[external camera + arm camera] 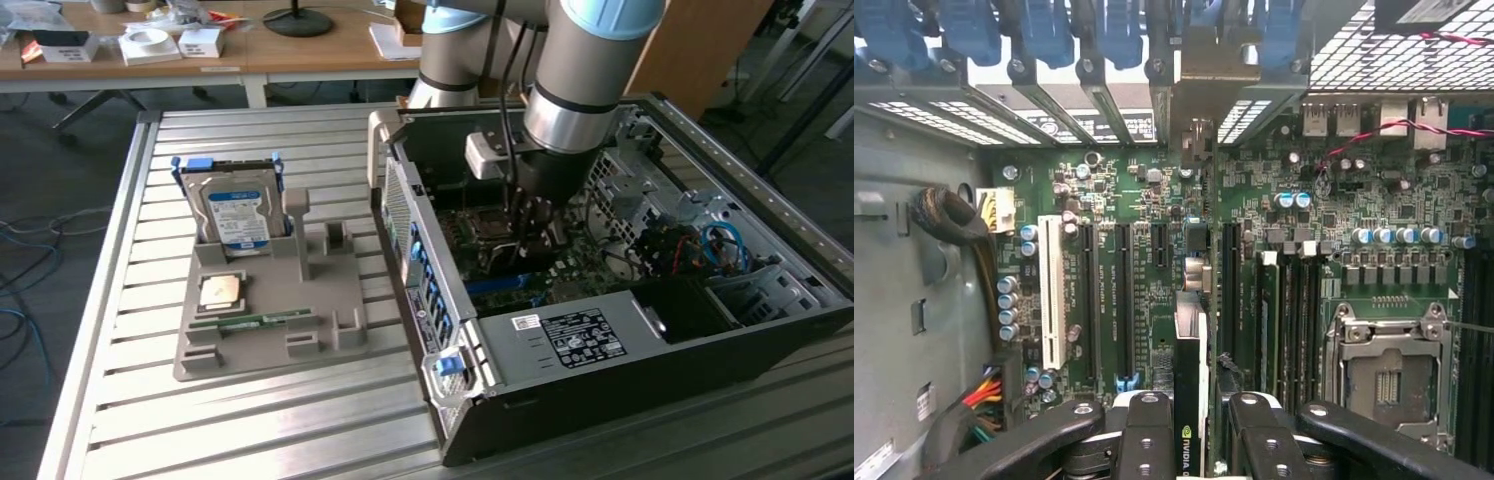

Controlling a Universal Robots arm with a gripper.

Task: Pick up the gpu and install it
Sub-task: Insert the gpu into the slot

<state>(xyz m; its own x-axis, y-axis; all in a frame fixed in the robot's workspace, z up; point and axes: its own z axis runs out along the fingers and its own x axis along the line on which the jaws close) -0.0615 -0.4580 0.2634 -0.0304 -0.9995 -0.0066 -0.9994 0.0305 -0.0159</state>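
**GPU HELD OVER THE MOTHERBOARD SLOTS**

I have the claw (1192, 418) clenched on the gpu (1191, 350), one finger on each flat face. The card therefore stands edge-on to the motherboard (1334, 220), which I judge is the attitude needed to present its connector edge to a slot. It runs straight out from between the fingers, parallel to the black expansion slots (1124, 300). Its metal bracket end (1194, 70) points toward the rear slot openings with the blue latches (1044, 35). I cannot tell whether the connector edge has entered a slot.

The computer case (561, 345) lies on the table (160, 400) with its open side up, which gives the arm access from above. In the exterior view the claw (527, 235) is down inside the case. The hard drive (240, 215) stands upright in the grey fixture (267, 320), well apart.
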